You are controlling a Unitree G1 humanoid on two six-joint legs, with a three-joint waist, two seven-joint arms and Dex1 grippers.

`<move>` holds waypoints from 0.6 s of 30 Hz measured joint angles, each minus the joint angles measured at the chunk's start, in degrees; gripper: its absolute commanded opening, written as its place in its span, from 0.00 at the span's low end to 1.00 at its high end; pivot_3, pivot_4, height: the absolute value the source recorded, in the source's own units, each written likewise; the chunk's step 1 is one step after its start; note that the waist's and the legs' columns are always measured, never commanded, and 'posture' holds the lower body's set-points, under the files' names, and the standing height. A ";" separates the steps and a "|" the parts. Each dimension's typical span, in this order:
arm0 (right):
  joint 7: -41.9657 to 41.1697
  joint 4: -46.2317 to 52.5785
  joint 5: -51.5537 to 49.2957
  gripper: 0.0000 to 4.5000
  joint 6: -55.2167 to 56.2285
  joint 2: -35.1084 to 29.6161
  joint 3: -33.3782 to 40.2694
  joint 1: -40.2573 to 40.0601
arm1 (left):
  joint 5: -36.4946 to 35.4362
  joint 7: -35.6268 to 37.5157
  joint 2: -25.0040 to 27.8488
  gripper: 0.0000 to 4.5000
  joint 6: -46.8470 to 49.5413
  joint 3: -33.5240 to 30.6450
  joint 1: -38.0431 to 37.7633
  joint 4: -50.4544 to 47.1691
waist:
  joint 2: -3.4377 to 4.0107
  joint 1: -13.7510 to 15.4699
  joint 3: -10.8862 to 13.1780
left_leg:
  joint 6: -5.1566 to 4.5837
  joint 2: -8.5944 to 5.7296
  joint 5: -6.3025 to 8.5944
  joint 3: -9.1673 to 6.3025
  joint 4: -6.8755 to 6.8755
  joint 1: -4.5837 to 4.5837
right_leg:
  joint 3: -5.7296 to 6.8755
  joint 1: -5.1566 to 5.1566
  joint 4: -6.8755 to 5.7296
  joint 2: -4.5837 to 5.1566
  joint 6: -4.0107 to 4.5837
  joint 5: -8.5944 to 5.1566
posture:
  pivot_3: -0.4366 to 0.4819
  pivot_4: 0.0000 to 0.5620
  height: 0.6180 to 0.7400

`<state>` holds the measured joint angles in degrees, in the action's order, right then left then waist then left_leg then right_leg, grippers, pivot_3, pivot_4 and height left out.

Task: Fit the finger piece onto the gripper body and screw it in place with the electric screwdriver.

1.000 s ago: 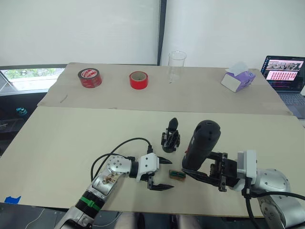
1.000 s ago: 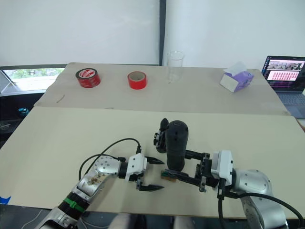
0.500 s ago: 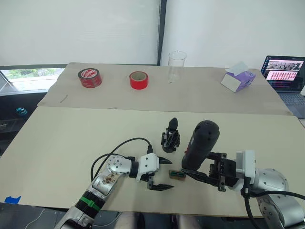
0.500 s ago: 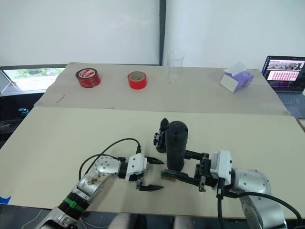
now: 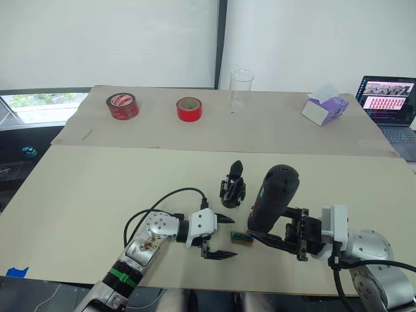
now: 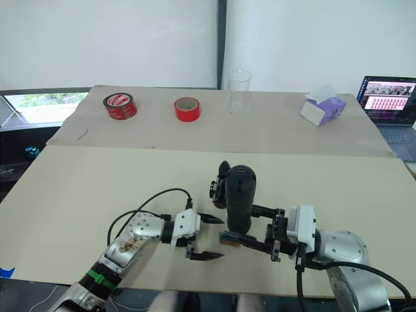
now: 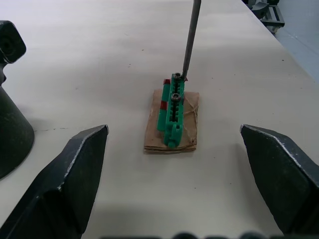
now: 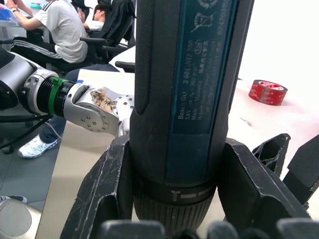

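Note:
My right gripper [image 5: 265,225] is shut on the electric screwdriver [image 5: 273,197], a thick black tool standing nearly upright. Its thin metal bit [image 7: 190,40] comes down onto the end screw of a small green block [image 7: 174,111] lying on a brown pad. To either side of that block stand the fingers of my open left gripper [image 5: 233,237], with nothing held. The gripper body [image 5: 233,185], a chunky black block with a pointed finger sticking up, stands just behind the block and left of the screwdriver. The finger piece is out of view as a loose part.
On the far table section stand two red tape rolls [image 5: 122,106] [image 5: 190,109], a clear glass beaker [image 5: 241,90] and a purple-and-white tissue box [image 5: 325,107]. A laptop [image 5: 388,104] sits at the far right. Seated people [image 8: 60,30] show in the right wrist view.

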<state>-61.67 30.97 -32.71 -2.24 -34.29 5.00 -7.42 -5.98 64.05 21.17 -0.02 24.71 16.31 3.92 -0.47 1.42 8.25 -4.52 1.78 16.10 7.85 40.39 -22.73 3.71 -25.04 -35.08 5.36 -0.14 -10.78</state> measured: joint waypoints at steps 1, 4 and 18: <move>-0.18 0.00 -0.03 0.43 0.00 -0.08 0.02 0.00 | 0.00 -0.01 0.00 1.00 0.00 0.00 0.00 0.00 | 0.00 0.00 0.00 | 0.00 0.00 0.00 0.00 0.00 0.00 | 0.00 0.00 0.00 0.00 0.00 0.00 | 0.48 0.27 1.00; -0.64 0.00 -0.14 0.43 0.00 -0.66 0.21 0.00 | 0.00 -0.03 0.00 1.00 0.01 0.00 -0.01 -0.01 | 0.00 0.00 0.00 | 0.00 0.00 0.00 0.00 0.00 0.00 | 0.00 0.00 0.00 0.00 0.00 0.00 | 0.48 0.27 1.00; -1.78 -0.05 -0.29 0.43 -0.04 -1.28 0.30 0.10 | 0.00 -0.27 -0.02 1.00 0.00 0.00 -0.13 -0.09 | 0.00 0.02 0.00 | 0.00 0.00 0.00 0.00 0.00 0.00 | 0.00 0.00 0.00 0.01 0.00 0.00 | 0.48 0.27 1.00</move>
<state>-63.45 30.93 -33.00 -2.27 -35.57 5.31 -7.32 -5.98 63.78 21.15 -0.02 24.71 16.19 3.83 -0.47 1.44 8.25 -4.52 1.78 16.10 7.85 40.40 -22.73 3.71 -25.05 -35.08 5.37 -0.14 -10.78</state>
